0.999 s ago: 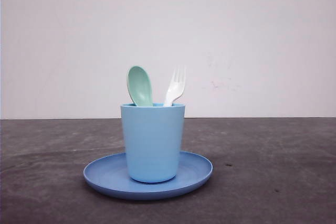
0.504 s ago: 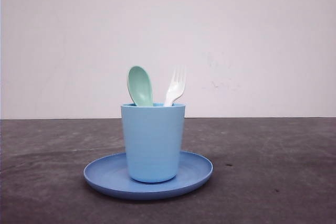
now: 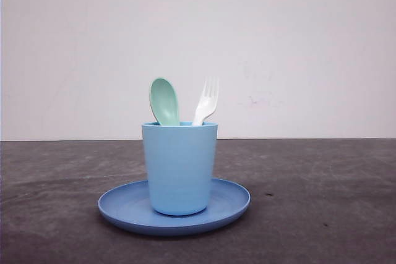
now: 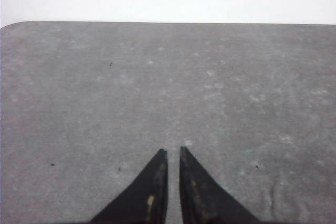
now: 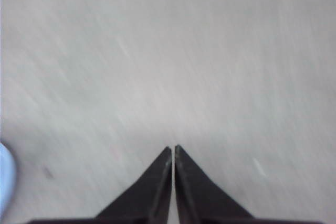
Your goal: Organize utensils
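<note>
Dark grey table runs under a pale wall. Round blue plate sits centre-front on the table; light blue cup stands upright on the plate's middle. Mint-green spoon stands in the cup, bowl up, leaning toward 11 o'clock above the rim. White fork stands in the same cup, tines up, leaning toward 1 o'clock, just beside the spoon. Left gripper over bare table, fingers nearly together with a thin slit between, nothing held. Right gripper tips almost meeting, empty; view blurred, a blue edge at 8 o'clock possibly the plate.
</note>
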`<state>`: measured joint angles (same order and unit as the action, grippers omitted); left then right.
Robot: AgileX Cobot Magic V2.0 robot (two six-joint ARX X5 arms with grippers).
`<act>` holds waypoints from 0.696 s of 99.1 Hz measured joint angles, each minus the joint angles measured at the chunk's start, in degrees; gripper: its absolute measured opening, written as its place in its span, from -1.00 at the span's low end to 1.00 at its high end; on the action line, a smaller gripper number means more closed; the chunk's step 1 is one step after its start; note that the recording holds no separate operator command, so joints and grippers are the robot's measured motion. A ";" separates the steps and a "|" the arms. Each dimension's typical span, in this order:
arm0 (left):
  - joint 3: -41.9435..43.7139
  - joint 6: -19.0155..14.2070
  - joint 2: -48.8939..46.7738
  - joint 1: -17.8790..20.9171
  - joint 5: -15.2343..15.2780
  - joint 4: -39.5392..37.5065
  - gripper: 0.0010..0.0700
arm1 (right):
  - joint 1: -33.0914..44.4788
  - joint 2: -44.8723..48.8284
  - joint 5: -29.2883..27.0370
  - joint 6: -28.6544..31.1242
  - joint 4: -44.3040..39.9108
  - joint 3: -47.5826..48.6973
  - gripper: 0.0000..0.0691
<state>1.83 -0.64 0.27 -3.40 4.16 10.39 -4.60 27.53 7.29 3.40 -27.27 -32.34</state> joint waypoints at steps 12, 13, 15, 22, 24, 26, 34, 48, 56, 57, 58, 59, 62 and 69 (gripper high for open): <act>0.00 0.00 0.00 0.00 0.00 0.00 -0.99 | 1.16 -9.86 0.50 -0.13 10.54 11.72 -0.97; 0.00 0.00 0.00 0.00 0.02 0.00 -0.99 | 1.25 -10.67 0.57 -0.11 11.30 12.66 -0.97; 0.00 0.00 0.00 0.00 0.00 0.02 -0.99 | 1.36 -12.33 0.59 -0.02 12.66 14.58 -0.97; 0.00 0.00 0.00 0.00 0.00 0.02 -0.99 | 1.66 -17.70 0.61 0.50 15.96 20.63 -0.97; 0.00 0.00 0.00 0.00 0.00 0.02 -0.99 | 1.66 -19.12 0.68 0.57 16.57 22.10 -0.97; 0.00 0.00 0.00 0.00 0.00 0.00 -0.99 | 1.66 -20.41 0.68 0.72 16.96 23.43 -0.97; 0.00 0.00 0.00 0.00 0.00 0.00 -0.99 | 1.66 -24.79 0.63 1.11 17.31 27.69 -0.97; 0.00 0.00 0.00 0.00 0.00 0.02 -0.99 | 2.10 -27.28 0.42 1.33 18.16 31.08 -0.97; 0.00 0.00 0.02 0.00 0.00 0.02 -0.99 | 2.12 -27.17 0.22 1.36 17.66 31.36 -0.97; 0.00 0.00 0.02 0.00 0.02 0.02 -0.99 | 2.14 -27.17 0.26 1.36 17.57 31.36 -0.97; 0.00 -0.02 0.02 0.00 0.02 0.00 -0.99 | 2.16 -27.17 0.20 1.36 17.62 31.36 -0.97; 0.00 0.00 0.02 0.00 0.02 0.02 -0.99 | 2.16 -27.17 0.22 1.33 17.64 31.36 -0.97; 0.00 0.00 0.02 0.00 0.00 0.02 -0.99 | 2.19 -27.19 0.22 1.25 17.62 31.36 -0.97; 0.00 0.00 0.02 0.00 0.00 0.02 -0.99 | 2.21 -27.23 0.22 1.07 17.64 31.36 -0.97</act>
<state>1.83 -0.64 0.30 -3.40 4.16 10.41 -2.39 0.30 7.51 4.47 -9.63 -0.97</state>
